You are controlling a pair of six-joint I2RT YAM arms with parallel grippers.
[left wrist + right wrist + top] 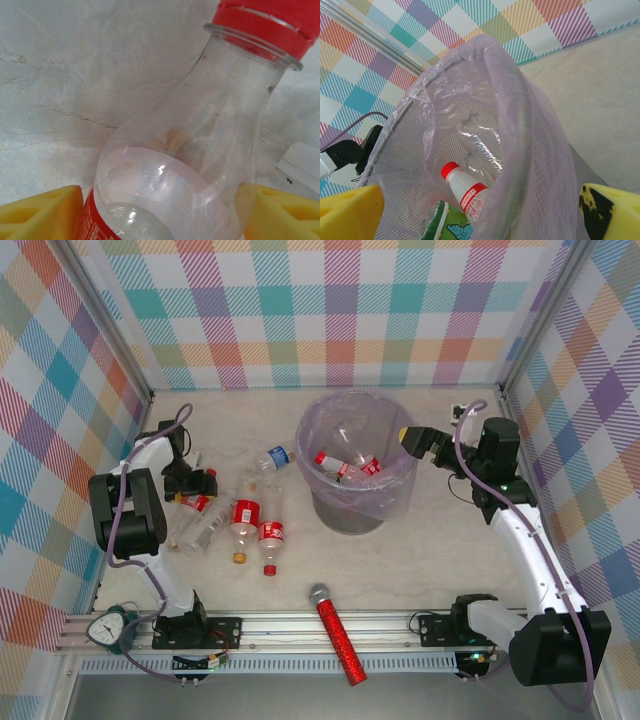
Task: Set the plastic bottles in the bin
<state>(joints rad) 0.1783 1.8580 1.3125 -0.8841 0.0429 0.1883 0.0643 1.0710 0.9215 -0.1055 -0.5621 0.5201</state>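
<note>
Several plastic bottles lie left of the bin [352,508], a grey mesh bucket lined with a lavender bag. My left gripper [193,487] is low on the table, its yellow fingers [42,215] still closing on either side of a clear red-capped bottle [200,150], which rests on the table. Other bottles include a blue-labelled one [272,458] and two red-labelled ones [244,514]. My right gripper [417,443] hangs open at the bin's right rim [520,115] with nothing between its fingers. Inside lie a white red-capped bottle [465,187], a green one [440,225] and a crushed clear one [480,142].
A red glittery microphone [338,632] with a silver head lies at the near edge, between the arm bases. Checked walls close the table at the back and both sides. A gauge [107,628] sits by the left base.
</note>
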